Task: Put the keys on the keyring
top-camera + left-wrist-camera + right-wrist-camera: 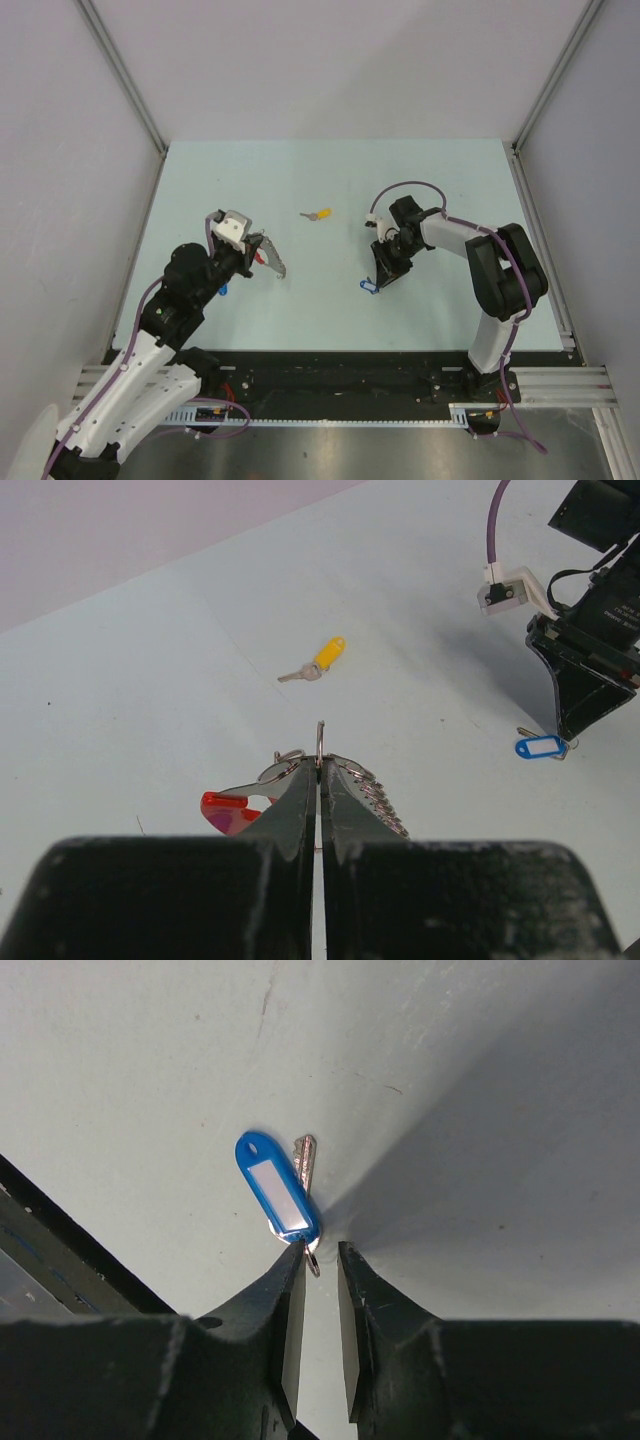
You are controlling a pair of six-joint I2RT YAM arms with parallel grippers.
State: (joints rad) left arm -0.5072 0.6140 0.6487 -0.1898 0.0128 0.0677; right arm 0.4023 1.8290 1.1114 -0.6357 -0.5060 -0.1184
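At left, the left pincer (320, 765), pressed together, pinches the keyring (272, 260) over the left of the table (330, 170): a thin ring upright at its tips, red tag (228, 815) and silvery chain (380, 800) to either side. Mid-table lies the yellow-capped key (318, 663). At right, the right pincer (320, 1257), narrowly spread, straddles the small loop of the blue-capped key (278, 1195). Light, stiff and slippery, the keys look best taken by their plastic caps.

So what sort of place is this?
Probably a robotics lab test booth: a left arm and a right arm fixed at a pale table, boxed in by white walls, with metal rails along the edges.
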